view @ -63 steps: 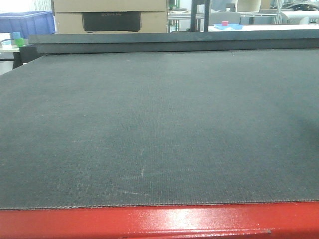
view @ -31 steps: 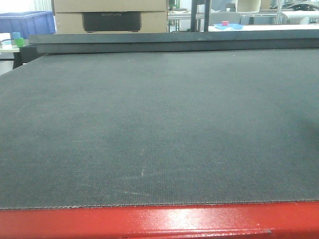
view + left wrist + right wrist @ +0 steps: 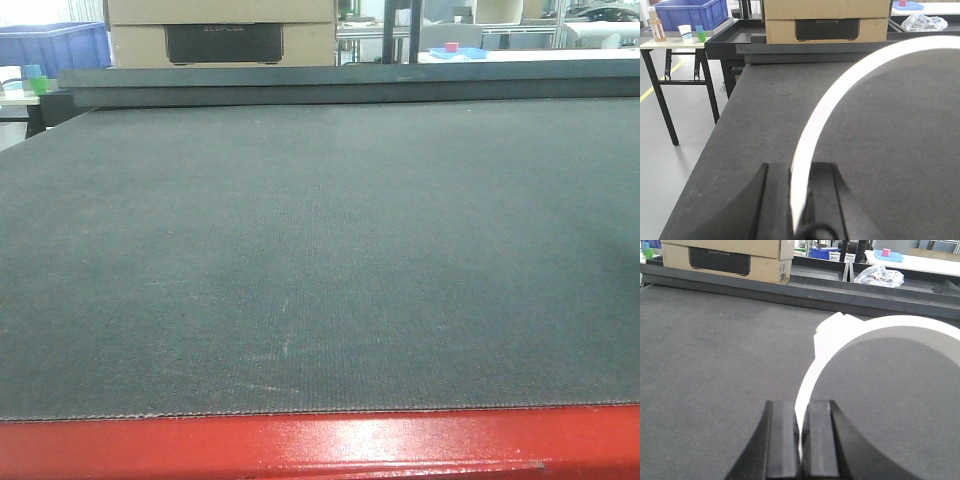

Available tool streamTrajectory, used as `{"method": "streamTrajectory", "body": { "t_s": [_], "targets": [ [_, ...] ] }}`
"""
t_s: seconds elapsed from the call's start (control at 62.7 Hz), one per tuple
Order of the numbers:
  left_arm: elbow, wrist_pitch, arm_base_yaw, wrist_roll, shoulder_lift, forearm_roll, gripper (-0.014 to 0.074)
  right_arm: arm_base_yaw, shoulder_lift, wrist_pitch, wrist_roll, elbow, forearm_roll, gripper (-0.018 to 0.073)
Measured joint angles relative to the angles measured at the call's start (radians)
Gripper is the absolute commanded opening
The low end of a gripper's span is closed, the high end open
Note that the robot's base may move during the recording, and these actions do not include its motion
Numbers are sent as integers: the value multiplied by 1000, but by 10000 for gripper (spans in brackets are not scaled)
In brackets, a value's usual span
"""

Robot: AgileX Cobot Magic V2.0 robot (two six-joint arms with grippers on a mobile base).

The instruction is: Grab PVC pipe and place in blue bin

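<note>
Front view: the worktop (image 3: 320, 250) shows neither arm nor pipe; the blue bin (image 3: 55, 45) stands beyond its far left corner.

Left wrist: the left gripper (image 3: 800, 175) is pinched tight on the white, curved PVC pipe (image 3: 840, 85), near the worktop's left edge.

Right wrist: the right gripper (image 3: 800, 415) likewise clamps a white curve (image 3: 880, 327).

The grasp looks done; carrying the pipe to the bin and releasing it remain.

I see the white PVC pipe (image 3: 830, 100) bowed in a near arc curving rightward; the blue bin (image 3: 690, 12) sits far left.
</note>
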Motion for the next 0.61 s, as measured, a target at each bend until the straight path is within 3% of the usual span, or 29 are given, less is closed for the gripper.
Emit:
{"method": "streamTrajectory", "body": {
  "t_s": [0.606],
  "targets": [
    [0,0,0,0,0,2,-111,0,0,0,0,0,0,-154]
  ]
}}
